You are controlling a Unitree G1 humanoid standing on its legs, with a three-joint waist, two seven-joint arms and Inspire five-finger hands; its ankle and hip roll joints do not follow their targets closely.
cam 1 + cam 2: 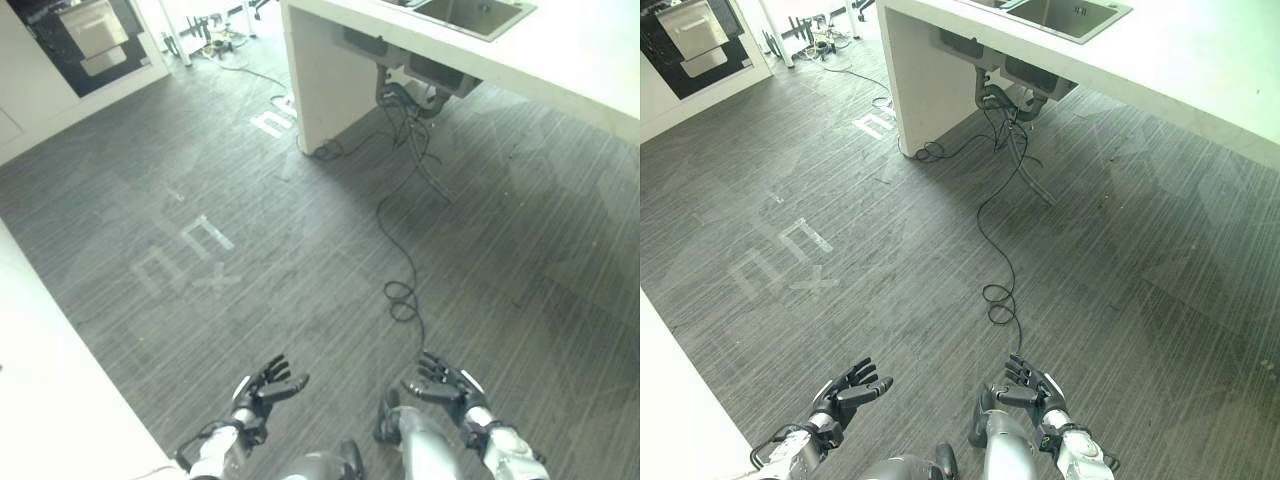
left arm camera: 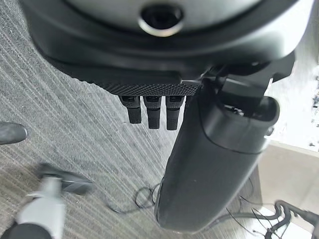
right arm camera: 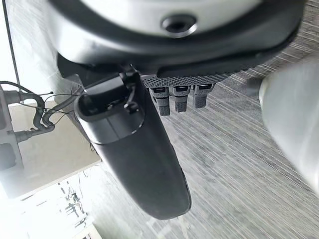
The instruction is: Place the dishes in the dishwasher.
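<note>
My left hand hangs low over the dark striped floor, fingers straight and spread, nothing in it. Level with it to the right, my right hand is open and holds nothing. The left wrist view shows the left hand's fingers straight beside its thumb. In the right wrist view the right hand's fingers are straight too. A dark open appliance with a pale pulled-out rack stands far off at the back left.
A white counter with a steel sink runs across the back right, its white end wall reaching the floor. Pipes and tangled cables hang beneath the sink. Another white counter edge lies close at the left. Pale marks are on the floor.
</note>
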